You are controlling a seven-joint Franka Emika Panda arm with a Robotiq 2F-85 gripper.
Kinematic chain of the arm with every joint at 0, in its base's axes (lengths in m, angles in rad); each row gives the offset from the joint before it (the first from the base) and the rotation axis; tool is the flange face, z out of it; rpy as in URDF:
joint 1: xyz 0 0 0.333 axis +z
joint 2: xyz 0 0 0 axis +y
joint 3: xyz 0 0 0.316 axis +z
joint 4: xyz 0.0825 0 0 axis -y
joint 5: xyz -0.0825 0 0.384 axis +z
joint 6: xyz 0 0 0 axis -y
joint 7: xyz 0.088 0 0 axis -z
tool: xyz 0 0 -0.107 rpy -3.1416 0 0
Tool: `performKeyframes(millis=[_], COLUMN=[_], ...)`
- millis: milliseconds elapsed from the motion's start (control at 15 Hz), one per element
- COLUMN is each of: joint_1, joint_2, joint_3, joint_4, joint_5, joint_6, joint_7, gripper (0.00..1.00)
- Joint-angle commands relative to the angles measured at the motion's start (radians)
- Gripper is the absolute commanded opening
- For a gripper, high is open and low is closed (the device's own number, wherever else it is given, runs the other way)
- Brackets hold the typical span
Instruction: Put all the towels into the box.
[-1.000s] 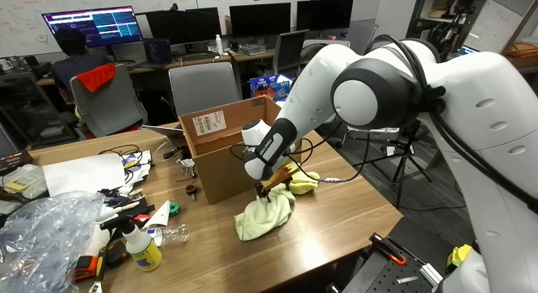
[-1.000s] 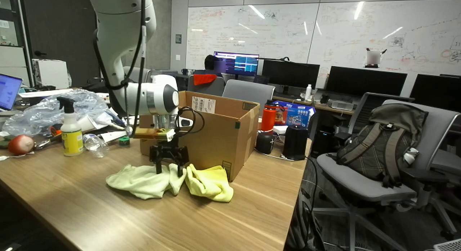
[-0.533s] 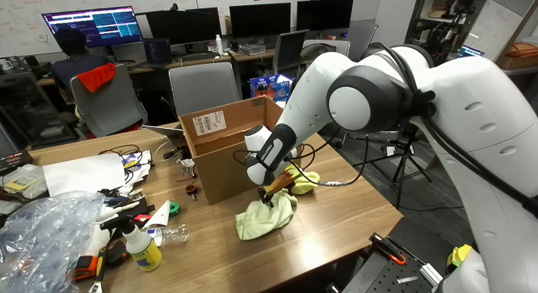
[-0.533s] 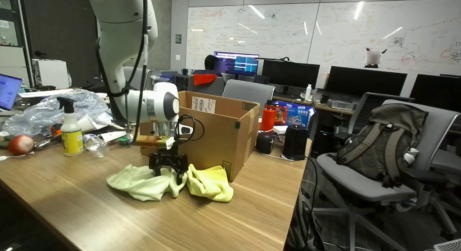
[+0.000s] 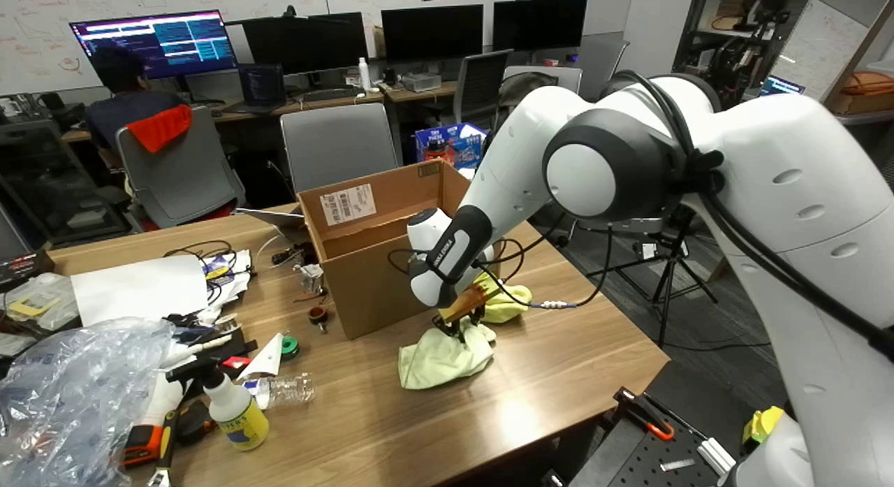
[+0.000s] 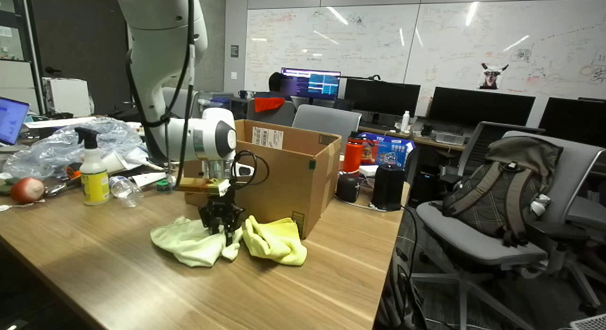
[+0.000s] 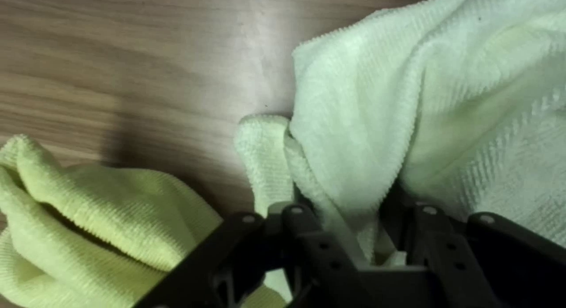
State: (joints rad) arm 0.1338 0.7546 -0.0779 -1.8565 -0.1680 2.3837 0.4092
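Toward the near side of a wooden table (image 6: 227, 297), a pale green towel (image 6: 184, 242) lies crumpled, its main part spread to the left and its right end bunched into folds. Directly over that bunched end is the black tool (image 6: 220, 231), pointing down, its two fingers (image 7: 433, 235) closing on the pale green towel; the wrist view shows a fold of cloth between them.

Just to the right, a yellow towel (image 6: 279, 242) lies in a loose heap on the table; whether the two towels touch, I cannot tell. Behind both stands a large cardboard box (image 6: 284, 183), upright and open at the top, with a white label (image 6: 267, 138) on its far inner wall. Its floor is hidden.

At the left of the table, a white and yellow spray bottle (image 6: 95, 183) stands upright, with a clear plastic bottle (image 6: 127, 191) on its side just to its right and crumpled clear plastic sheeting (image 6: 52, 145) farther left. Past the box on the right are a black cylinder (image 6: 389, 188) and, farther back, a red bottle (image 6: 352, 157).

Farther still, at the right, a gray chair (image 6: 454, 226) holds a backpack (image 6: 497, 197). At the far left in an exterior view, a person (image 5: 112, 120) sits with back turned before a lit monitor (image 5: 195, 47). A whiteboard (image 6: 331, 50) with faint writing runs along the far wall.
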Motion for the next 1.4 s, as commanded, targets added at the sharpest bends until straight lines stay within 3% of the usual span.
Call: performKeyframes(millis=[0,133,533,800,1333], joint_1=[0.036,0.05,0.102,0.127,0.077], joint_2=[-0.045,-0.079,-0.248,-0.406,-0.647], joint_3=[-0.036,-0.052,-0.11,-0.134,-0.033], joint_4=[-0.03,-0.047,-0.115,-0.155,-0.113], joint_5=[-0.004,-0.013,-0.071,-0.175,-0.369], joint_6=[0.01,0.007,-0.021,-0.074,-0.288], joint_7=[0.019,0.035,0.113,0.192,0.275], gripper=[0.11,0.0,0.02,0.02,0.02])
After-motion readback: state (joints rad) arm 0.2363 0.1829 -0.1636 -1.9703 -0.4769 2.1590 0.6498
